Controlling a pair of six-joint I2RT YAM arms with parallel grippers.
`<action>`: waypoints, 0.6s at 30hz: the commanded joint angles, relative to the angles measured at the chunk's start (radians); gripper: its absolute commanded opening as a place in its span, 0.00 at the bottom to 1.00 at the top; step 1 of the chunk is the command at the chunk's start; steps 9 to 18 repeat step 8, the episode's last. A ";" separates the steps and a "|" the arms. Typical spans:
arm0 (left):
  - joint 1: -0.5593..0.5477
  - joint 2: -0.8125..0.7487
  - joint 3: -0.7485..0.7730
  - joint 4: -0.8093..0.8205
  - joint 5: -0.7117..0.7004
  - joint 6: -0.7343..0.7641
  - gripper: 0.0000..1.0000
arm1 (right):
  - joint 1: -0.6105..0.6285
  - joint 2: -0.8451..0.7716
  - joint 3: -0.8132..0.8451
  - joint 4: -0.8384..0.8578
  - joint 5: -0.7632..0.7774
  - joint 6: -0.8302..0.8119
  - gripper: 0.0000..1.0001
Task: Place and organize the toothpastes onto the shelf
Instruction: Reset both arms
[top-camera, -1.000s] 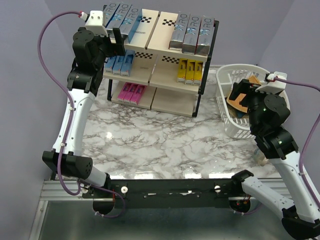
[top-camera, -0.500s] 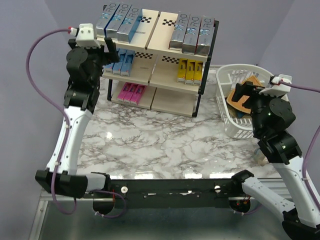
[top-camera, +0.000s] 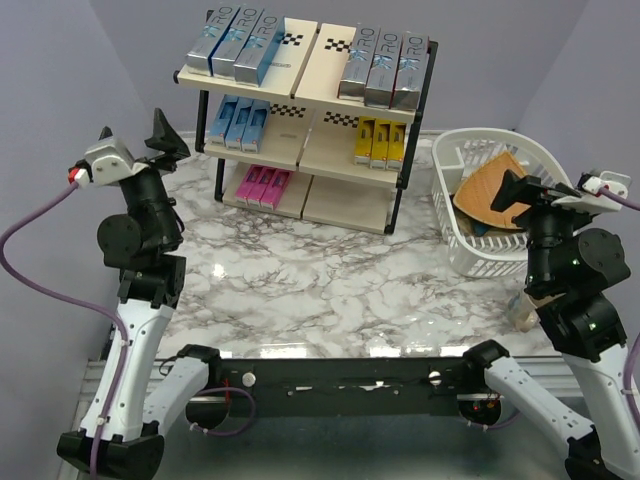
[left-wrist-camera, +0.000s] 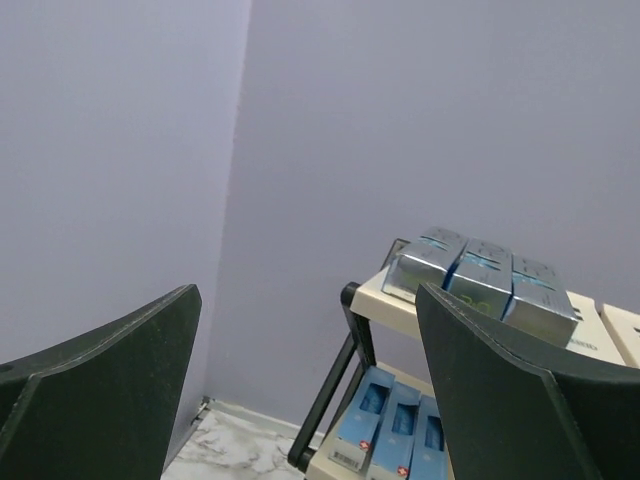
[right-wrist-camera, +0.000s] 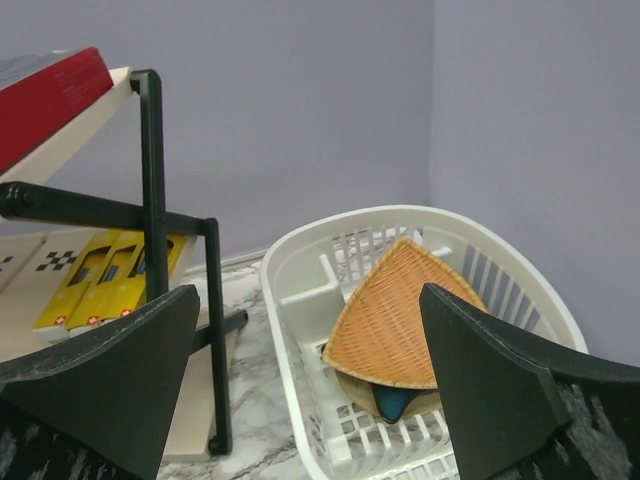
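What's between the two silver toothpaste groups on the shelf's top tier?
Nothing: just bare top boards with checkered strips, seen in the top external view.

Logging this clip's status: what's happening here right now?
Nobody is handling anything. The left gripper and right gripper are both open and empty, away from the shelf. On it, silver toothpaste boxes line the top, blue boxes and yellow boxes the middle, pink boxes the bottom. The white basket holds a woven wedge.
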 joint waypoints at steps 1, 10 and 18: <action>0.005 -0.044 -0.049 0.195 -0.144 0.058 0.99 | -0.003 -0.030 -0.003 0.053 0.081 -0.070 1.00; 0.005 -0.077 -0.074 0.273 -0.195 0.101 0.99 | -0.003 -0.044 -0.010 0.116 0.087 -0.141 1.00; 0.005 -0.077 -0.074 0.273 -0.195 0.101 0.99 | -0.003 -0.044 -0.010 0.116 0.087 -0.141 1.00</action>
